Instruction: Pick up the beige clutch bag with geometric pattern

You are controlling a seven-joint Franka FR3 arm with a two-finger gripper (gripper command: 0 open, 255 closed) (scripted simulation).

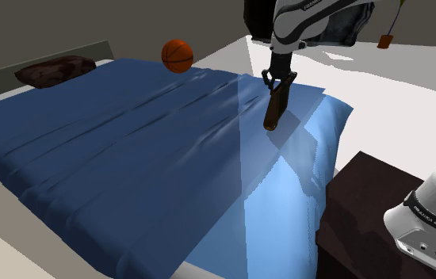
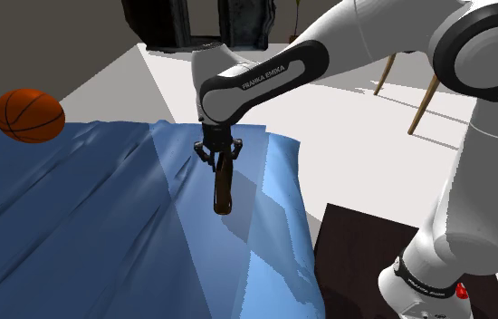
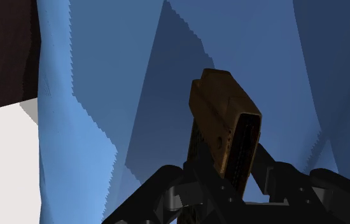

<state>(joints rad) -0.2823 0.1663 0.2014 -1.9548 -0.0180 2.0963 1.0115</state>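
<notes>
Gripper (image 1: 278, 82), black, two-fingered, is clasping a slim golden-brown clutch bag (image 1: 274, 107) in its jaws; bag is hanging upright over blue bedcover (image 1: 129, 150).

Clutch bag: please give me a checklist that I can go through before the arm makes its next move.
1. Gripper shut on the bag: ok.
2. Fingers clasp the bag's upper end, and the bag hangs nearly upright: ok.
3. Bag's lower end is clear of the bed: cannot tell; its shadow lies close beside it.
4. Basketball is far from the bag: ok.
5. Stand is apart from the bag: ok.
</notes>
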